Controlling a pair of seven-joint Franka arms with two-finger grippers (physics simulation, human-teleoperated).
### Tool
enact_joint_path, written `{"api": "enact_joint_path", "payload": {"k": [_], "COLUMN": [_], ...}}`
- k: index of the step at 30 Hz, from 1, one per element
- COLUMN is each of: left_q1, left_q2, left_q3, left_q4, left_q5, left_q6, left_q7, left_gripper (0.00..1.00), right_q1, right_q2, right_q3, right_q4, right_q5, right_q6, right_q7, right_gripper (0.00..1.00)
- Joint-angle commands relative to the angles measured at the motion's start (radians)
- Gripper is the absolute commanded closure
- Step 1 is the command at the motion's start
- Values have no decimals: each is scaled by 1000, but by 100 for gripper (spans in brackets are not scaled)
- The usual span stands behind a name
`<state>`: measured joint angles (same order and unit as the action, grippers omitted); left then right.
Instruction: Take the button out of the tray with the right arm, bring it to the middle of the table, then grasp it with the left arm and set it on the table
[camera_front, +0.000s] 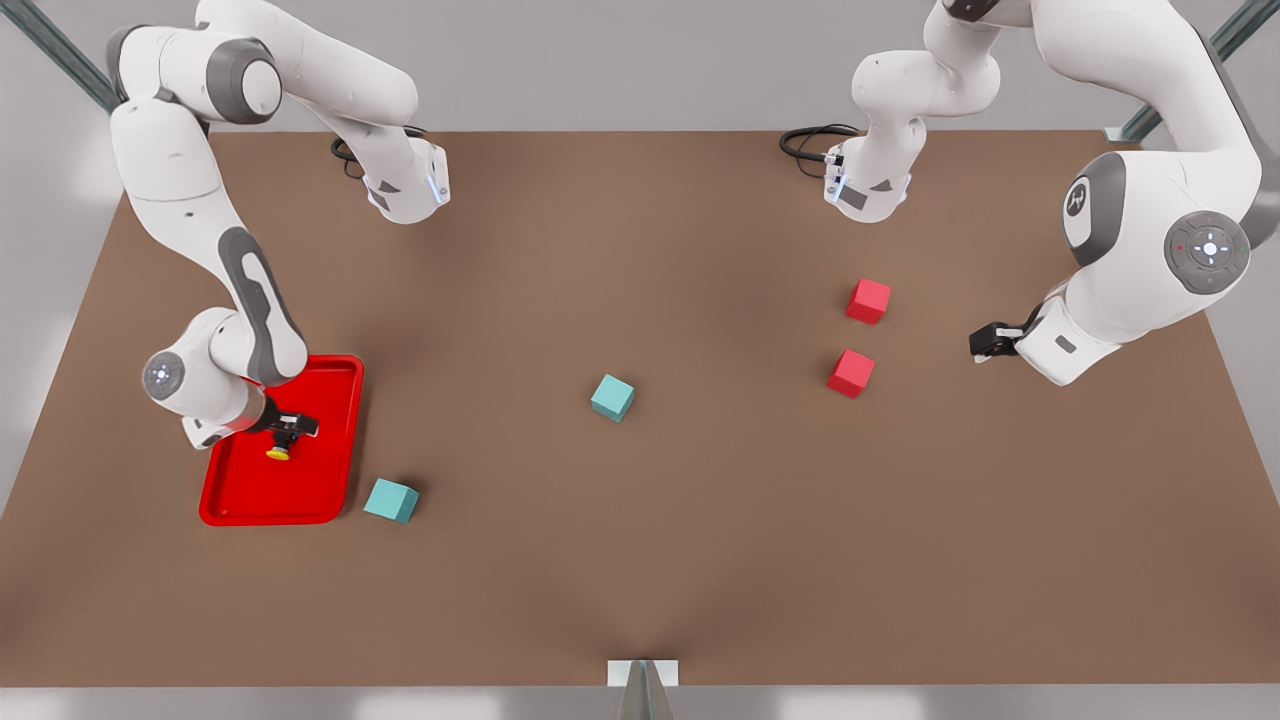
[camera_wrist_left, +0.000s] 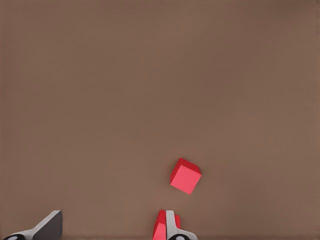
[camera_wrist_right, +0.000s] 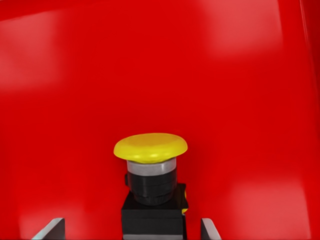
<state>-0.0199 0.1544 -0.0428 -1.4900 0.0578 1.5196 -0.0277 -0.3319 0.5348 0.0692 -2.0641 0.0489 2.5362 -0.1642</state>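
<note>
Right gripper (camera_front: 289, 430) sits low inside the tray (camera_front: 240, 495), fingers (camera_wrist_right: 50, 229) spread on either side of the button (camera_front: 278, 452), not clamped; small gaps show between each fingertip and the dark body in the right wrist view. Button (camera_wrist_right: 152, 187): black boxy base, dark ribbed collar with a silver ring, wide domed yellow cap. It sits near the tray's middle, red floor showing around the cap.

Tray lies near the table's (camera_front: 640, 560) edge on the front view's left. One teal cube (camera_front: 391, 500) sits just beside the tray's corner at about 4 o'clock from the button, not touching the rim. Second teal cube (camera_front: 612, 398) sits near the table's middle, bare brown surface all around it.

Left gripper (camera_front: 990, 343) waits at the front view's right, fingers parted, nothing between them. Two red cubes (camera_front: 869, 300) (camera_front: 851, 373) lie near it, toward 9 o'clock.
</note>
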Motion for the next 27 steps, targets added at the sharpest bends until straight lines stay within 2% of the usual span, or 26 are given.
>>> {"api": "enact_joint_path", "payload": {"k": [1, 12, 14, 17, 19, 27], "left_q1": [0, 0, 1, 1, 1, 1], "left_q2": [-1, -1, -1, -1, -1, -1], "left_q3": [0, 0, 0, 0, 0, 1], "left_q4": [0, 0, 0, 0, 0, 0], "left_q5": [0, 0, 0, 0, 0, 0], "left_q6": [1, -1, 1, 1, 2, 10], "left_q7": [0, 0, 0, 0, 0, 0], "left_gripper": [0, 0, 0, 0, 0, 0], "right_q1": [-1, -10, -10, -10, -10, -4], "right_q2": [8, 4, 4, 4, 2, -4], "right_q3": [0, 0, 0, 0, 0, 0], "right_q4": [1, 1, 1, 2, 4, 10], "right_q5": [3, 0, 0, -1, -1, -40], "right_q6": [30, 30, 30, 30, 30, 30], "right_q7": [2, -8, -6, -8, -8, 12], "right_gripper": [0, 0, 13, 13, 22, 21]}}
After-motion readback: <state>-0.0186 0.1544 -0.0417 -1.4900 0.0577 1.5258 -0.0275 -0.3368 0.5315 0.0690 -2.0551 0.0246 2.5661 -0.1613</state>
